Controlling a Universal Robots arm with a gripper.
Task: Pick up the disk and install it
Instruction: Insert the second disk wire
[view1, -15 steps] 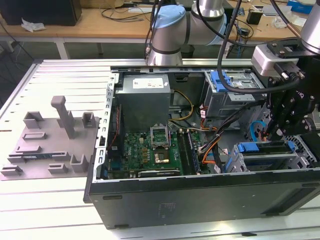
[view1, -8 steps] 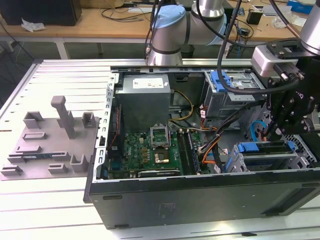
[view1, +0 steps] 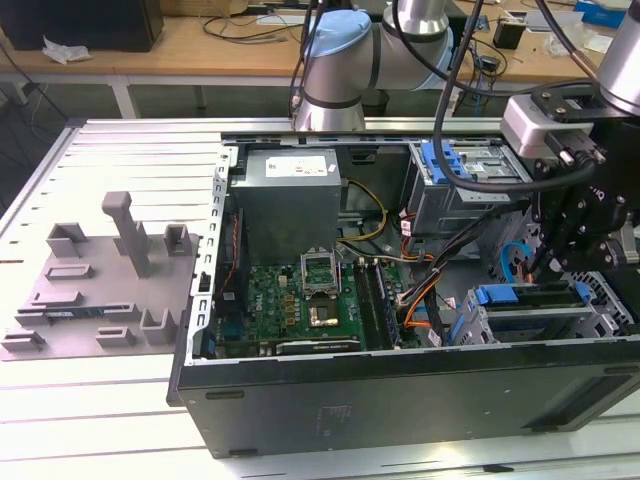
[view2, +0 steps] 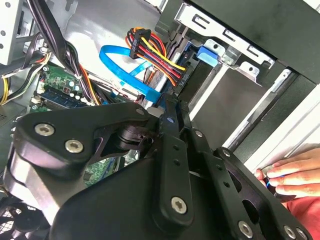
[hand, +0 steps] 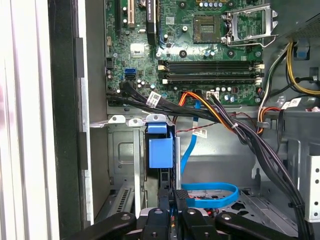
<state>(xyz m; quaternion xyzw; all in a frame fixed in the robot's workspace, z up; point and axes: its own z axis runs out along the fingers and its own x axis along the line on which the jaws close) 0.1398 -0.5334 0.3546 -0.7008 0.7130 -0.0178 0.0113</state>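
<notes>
The disk, stiff, fairly heavy and shock-sensitive, is seen edge-on, partly entered in the drive cage, and is judged best held by its blue-framed edges, but the gripper is closed narrowly and not on it.

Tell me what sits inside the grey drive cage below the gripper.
A blue-framed disk stands on edge in the drive cage, directly ahead of the gripper. The cage walls cover its label and most of its metal body, so how deep it sits cannot be told.

PC case on table; fixture beside it at exterior view's left; PSU behind motherboard
</notes>
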